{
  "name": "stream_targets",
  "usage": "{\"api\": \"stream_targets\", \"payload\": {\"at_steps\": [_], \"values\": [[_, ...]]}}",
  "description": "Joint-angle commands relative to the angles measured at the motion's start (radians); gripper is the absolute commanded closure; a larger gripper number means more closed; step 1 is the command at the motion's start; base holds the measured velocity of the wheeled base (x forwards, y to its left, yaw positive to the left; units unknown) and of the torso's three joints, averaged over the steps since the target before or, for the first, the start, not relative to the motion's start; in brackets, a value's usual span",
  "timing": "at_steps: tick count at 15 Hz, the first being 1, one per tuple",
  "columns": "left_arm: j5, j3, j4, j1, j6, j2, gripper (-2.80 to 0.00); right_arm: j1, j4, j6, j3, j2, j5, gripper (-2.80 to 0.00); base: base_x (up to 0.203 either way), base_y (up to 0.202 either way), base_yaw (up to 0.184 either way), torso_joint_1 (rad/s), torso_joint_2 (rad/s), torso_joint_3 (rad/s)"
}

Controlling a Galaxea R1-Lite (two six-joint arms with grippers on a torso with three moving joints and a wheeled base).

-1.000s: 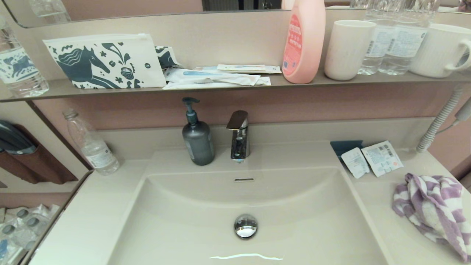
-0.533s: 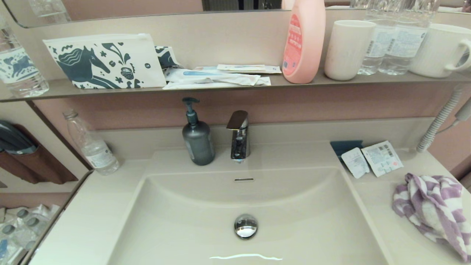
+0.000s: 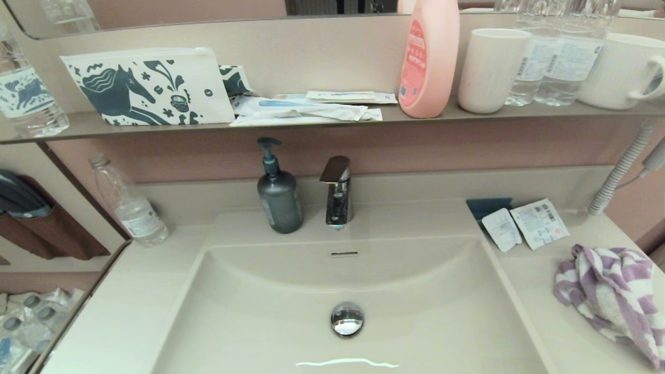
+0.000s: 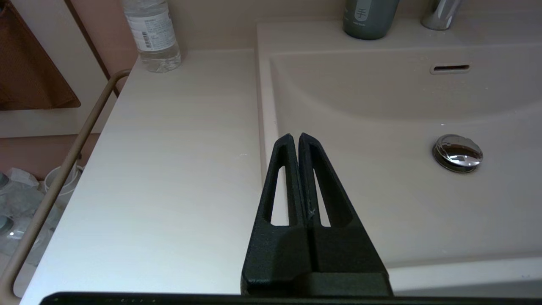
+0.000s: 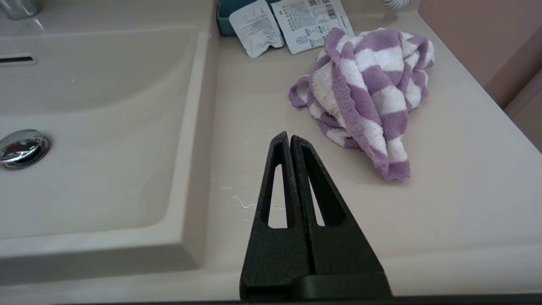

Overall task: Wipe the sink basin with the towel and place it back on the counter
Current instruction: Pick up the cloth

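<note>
The purple and white striped towel [image 3: 610,298] [image 5: 366,95] lies crumpled on the counter [image 3: 535,291] [image 5: 444,203] to the right of the sink basin [image 3: 291,322] [image 5: 84,178] [image 4: 381,203]. The chrome drain plug [image 3: 347,319] [image 4: 457,153] sits in the basin's floor, the overflow slot [image 3: 344,254] on its back wall. My right gripper [image 5: 289,137] is shut and empty, above the counter between the basin's right rim and the towel, short of the cloth. My left gripper [image 4: 295,137] is shut and empty over the basin's left rim. Neither arm shows in the head view.
A grey soap pump bottle [image 3: 279,195] and chrome faucet [image 3: 337,192] stand behind the basin. Sachets [image 3: 524,225] lie on the counter behind the towel. A clear bottle [image 3: 129,202] stands at the back left. The shelf [image 3: 62,130] above holds a horse-print pouch [image 3: 150,85], a pink bottle [image 3: 428,57] and cups.
</note>
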Motion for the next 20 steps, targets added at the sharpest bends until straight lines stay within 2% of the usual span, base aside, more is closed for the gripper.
{"api": "stream_targets", "payload": {"at_steps": [1, 6, 9, 12, 16, 20], "values": [[-0.001, 0.0, 0.0, 0.0, 0.001, 0.002, 0.0, 0.001, -0.001, 0.003, 0.0, 0.001, 0.0, 0.0, 0.0, 0.0, 0.0, 0.0, 0.0, 0.0], [-0.001, 0.0, 0.0, 0.0, 0.001, 0.002, 0.0, -0.001, 0.031, -0.003, -0.017, 0.0, -0.008, 0.0, 0.0, 0.0, 0.0, 0.0, 0.0, 0.0], [-0.001, 0.0, 0.0, 0.0, 0.0, 0.002, 0.0, 0.001, 0.094, -0.009, -0.15, 0.042, -0.011, 0.0, 0.0, 0.0, 0.0, 0.0, 0.0, 0.0], [-0.001, 0.0, 0.0, 0.0, 0.001, 0.002, 0.0, 0.003, 0.118, -0.009, -0.292, 0.222, -0.018, 0.0, 0.0, 0.0, 0.0, 0.0, 0.0, 0.0], [-0.001, 0.0, 0.0, 0.0, -0.001, 0.002, 0.0, -0.003, 0.129, -0.01, -0.466, 0.596, -0.127, 0.0, 0.0, 0.0, 0.0, 0.0, 0.0, 0.0], [-0.001, 0.0, 0.0, 0.0, -0.001, 0.002, 0.0, -0.085, 0.149, -0.016, -0.592, 0.993, -0.201, 0.0, 0.0, 0.0, 0.0, 0.0, 0.0, 0.0]]}}
